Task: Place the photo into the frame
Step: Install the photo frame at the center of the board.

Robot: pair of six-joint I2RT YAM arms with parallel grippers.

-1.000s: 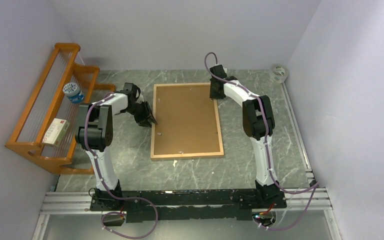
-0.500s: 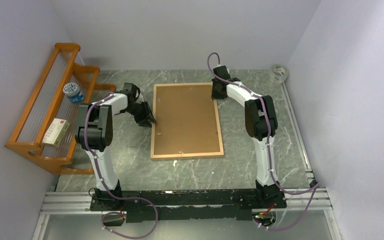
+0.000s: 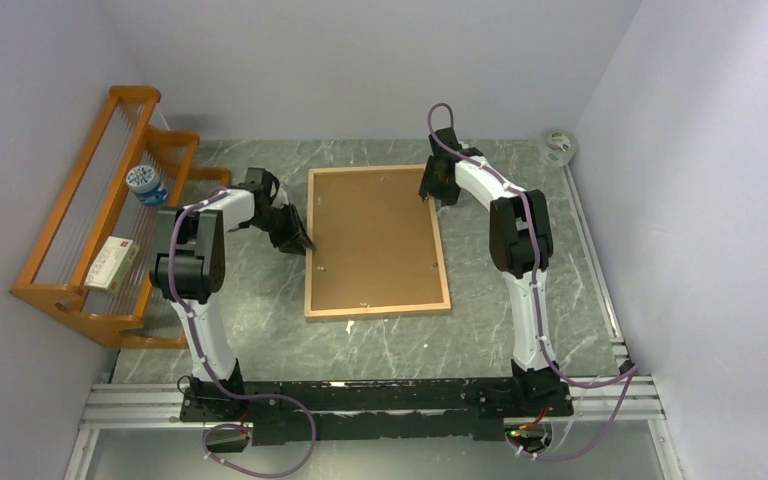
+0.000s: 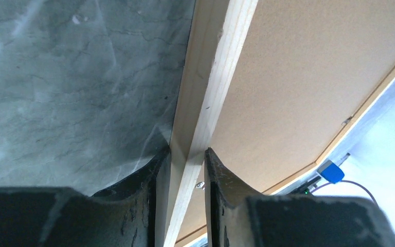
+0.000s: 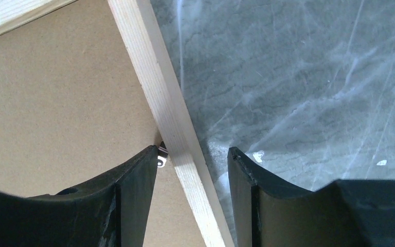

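On the frame's (image 4: 208,98) left rail, left hand (image 4: 187,154) clamped tight; right hand (image 5: 193,152) part-open astride the opposite rail.

Left fingers (image 4: 153,206) pinched close; right fingers (image 5: 133,206) spread wider, seemingly loose.

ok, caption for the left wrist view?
Left gripper pinches the frame rail; brown backing board sits in the frame.

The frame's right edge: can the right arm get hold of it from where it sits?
Probably yes. The right end effector is open and straddles the wooden rail of the frame, with nothing else in the gap, so closing should grip it.
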